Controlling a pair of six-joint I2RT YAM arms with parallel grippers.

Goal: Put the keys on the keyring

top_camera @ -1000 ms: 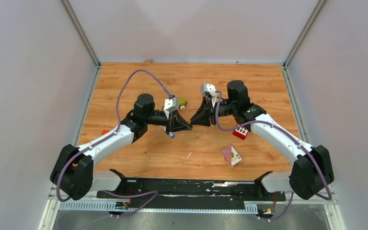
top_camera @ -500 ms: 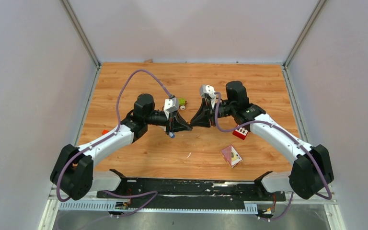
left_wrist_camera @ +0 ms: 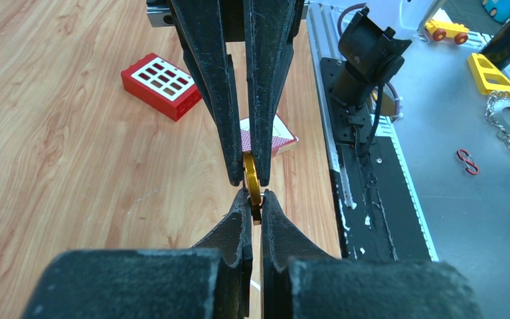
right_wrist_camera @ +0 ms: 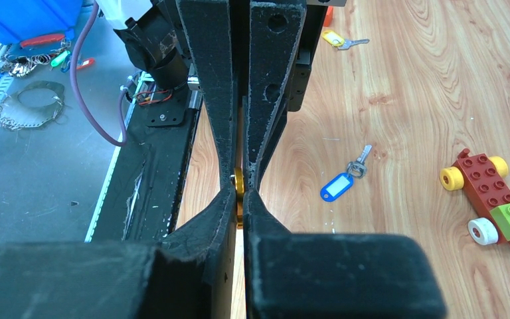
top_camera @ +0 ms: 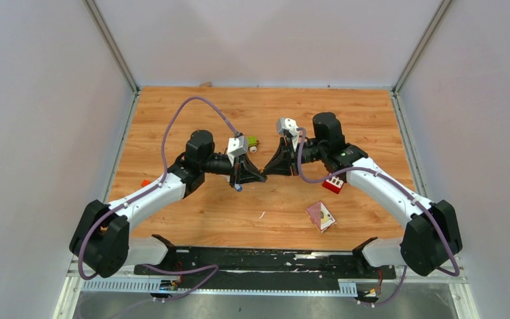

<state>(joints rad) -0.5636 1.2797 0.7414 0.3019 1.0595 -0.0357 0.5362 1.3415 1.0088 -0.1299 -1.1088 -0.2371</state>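
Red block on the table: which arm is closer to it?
Right. The red block lies just beside the right arm, by its forearm. The left arm is on the opposite side of the table, well away from it.

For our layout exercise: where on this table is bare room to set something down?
Free: the far strip of table beyond the toy car; the near patch between the blue key and the card. Crowded: the middle, around the clamped keyring.
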